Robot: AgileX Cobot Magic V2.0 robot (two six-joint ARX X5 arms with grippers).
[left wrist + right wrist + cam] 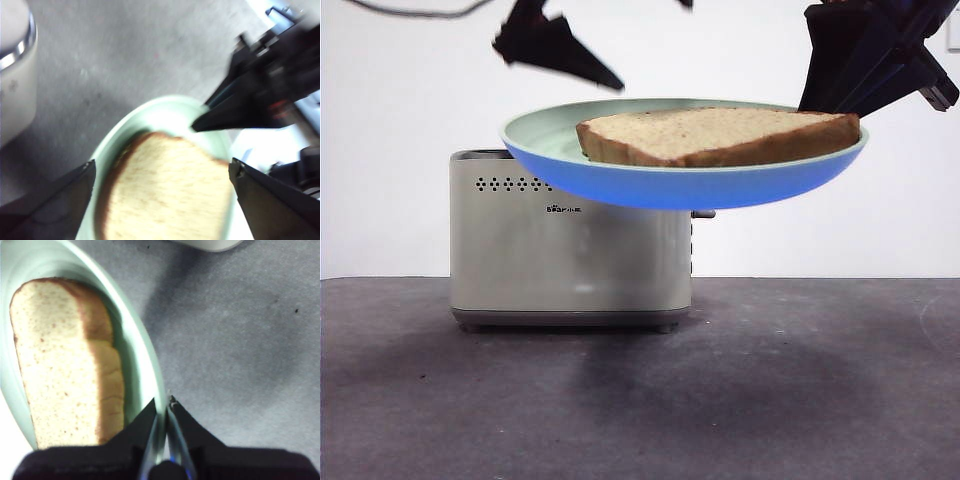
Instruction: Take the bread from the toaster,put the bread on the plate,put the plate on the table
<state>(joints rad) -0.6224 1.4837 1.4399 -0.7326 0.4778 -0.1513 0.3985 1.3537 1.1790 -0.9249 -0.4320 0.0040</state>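
Clamped on the rim of the plate, my right gripper has its two black jaws pressed together with only the thin mint-green edge between them; in the front view it shows as the dark mass at the upper right of the frame, meeting the plate's right edge.

Left to right in the front view:
- Upper left: my left gripper hangs just above the plate's left rim, touching nothing. In its wrist view its jaws stand wide apart, with the bread between and below them.
- Left of centre: the toaster stands on the table, its chrome top rim partly hidden behind the plate.
- Centre: the plate is held in the air, roughly level, its underside well above the table and its left part overlapping the toaster's upper right corner.
- Centre to right: the bread lies flat in the plate, its crust near the right rim.

Open table runs under the plate and out to the right edge of the frame.
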